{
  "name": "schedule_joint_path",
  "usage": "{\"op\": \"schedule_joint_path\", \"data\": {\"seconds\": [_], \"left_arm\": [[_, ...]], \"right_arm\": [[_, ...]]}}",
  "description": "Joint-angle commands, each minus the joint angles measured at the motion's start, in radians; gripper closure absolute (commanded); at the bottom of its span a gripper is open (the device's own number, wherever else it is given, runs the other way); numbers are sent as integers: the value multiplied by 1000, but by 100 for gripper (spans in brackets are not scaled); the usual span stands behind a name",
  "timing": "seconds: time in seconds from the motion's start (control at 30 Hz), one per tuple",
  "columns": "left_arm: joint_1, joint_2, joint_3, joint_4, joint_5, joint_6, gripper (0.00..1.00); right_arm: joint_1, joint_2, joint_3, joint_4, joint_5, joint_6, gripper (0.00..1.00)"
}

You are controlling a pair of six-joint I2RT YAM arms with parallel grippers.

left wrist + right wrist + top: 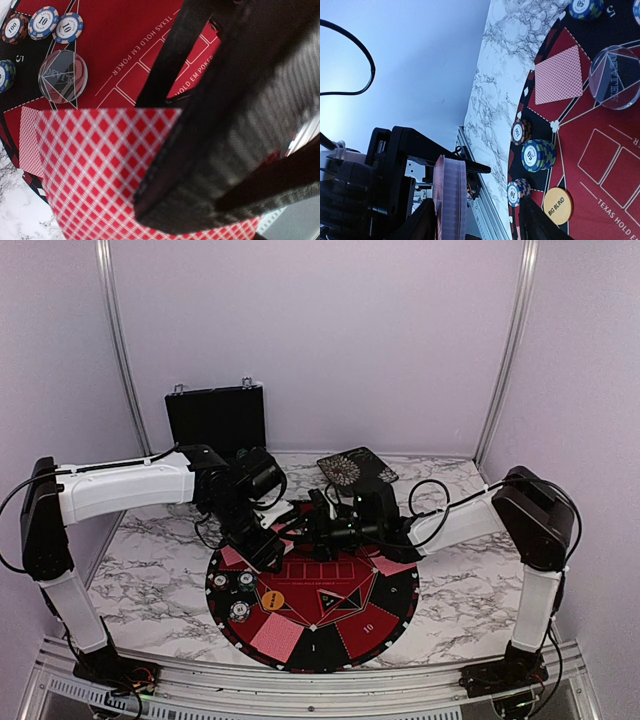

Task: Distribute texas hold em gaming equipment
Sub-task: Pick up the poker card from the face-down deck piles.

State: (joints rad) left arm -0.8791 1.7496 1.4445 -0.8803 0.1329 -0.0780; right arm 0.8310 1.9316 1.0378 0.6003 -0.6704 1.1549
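My left gripper (265, 548) is shut on a deck of red-backed playing cards (95, 170) and holds it over the mat's far left. The right wrist view shows the deck (451, 200) edge-on. My right gripper (476, 212) is open around it: one finger is close beside the deck, the other stands well apart. In the top view the right gripper (318, 530) meets the left one. Single cards (557, 75) (272, 635) lie face down on the mat. Poker chip stacks (538, 155) (43, 22), an orange button (557, 206) and a clear disc (63, 76) rest there too.
The round red-and-black mat (330, 625) fills the marble table's near middle. A black hinged case (215, 418) stands open at the back left, with a black patterned box (355, 470) to its right. Another card (398, 565) lies at the mat's right.
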Motion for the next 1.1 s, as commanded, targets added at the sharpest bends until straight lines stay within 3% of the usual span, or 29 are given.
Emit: {"op": "schedule_joint_path", "data": {"seconds": [0.0, 1.07], "left_arm": [[-6, -29, 28, 4, 2, 9, 61], [-3, -19, 19, 4, -12, 14, 61]], "right_arm": [[-9, -16, 6, 1, 14, -14, 47], [-30, -124, -38, -25, 34, -29, 52]]}}
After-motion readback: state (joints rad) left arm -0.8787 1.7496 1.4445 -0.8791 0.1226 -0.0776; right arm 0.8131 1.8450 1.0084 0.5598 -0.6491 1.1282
